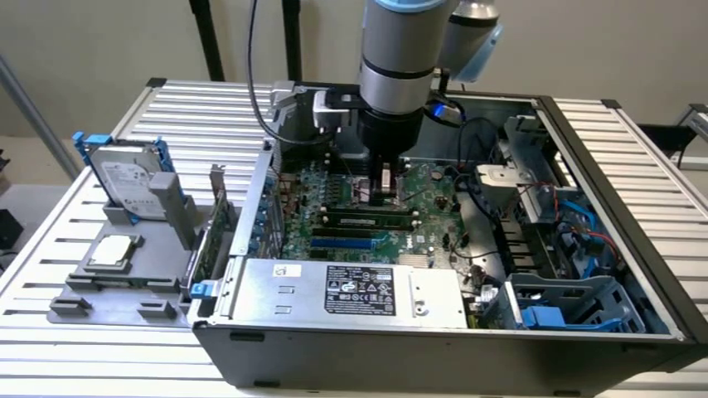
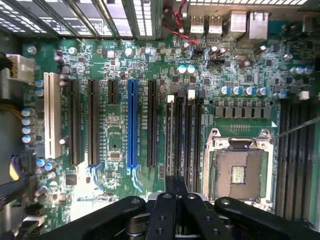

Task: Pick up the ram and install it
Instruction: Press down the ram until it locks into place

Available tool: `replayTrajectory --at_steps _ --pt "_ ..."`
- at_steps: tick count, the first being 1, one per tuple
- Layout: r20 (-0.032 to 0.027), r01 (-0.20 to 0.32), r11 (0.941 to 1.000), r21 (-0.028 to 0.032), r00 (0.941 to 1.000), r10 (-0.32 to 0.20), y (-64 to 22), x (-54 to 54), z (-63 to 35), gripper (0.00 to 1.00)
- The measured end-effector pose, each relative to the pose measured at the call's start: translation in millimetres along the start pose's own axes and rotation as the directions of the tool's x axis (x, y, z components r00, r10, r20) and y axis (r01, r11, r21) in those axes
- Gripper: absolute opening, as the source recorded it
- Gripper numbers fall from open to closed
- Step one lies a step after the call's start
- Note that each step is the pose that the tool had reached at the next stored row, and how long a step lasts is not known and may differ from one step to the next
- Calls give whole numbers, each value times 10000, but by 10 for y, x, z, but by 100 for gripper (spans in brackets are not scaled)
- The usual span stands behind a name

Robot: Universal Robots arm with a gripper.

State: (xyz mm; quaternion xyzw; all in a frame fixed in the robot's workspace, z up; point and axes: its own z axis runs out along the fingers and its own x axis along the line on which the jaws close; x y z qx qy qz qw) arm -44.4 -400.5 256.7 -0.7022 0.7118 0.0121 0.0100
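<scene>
Likely the ram (image 1: 360, 221) is light, thin, stiff and easy to break, so it is best held by its long flat sides. It is seen mid frame as a long green stick with black chips, standing on edge on the board (image 1: 434, 189), just below the gripper (image 1: 384, 192). The gripper is pressed together.

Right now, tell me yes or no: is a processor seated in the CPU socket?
No. In the wrist view the CPU socket lies open, its bare contact field showing inside the metal frame with no chip on it.
</scene>
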Motion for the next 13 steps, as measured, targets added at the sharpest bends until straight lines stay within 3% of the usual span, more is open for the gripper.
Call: replayTrajectory --at_steps 3,13 --pt "-4 -2 10000 -16 10000 2 -2 -3 -100 11" --pt "34 -1 10000 -18 10000 1 -3 -3 -101 11"
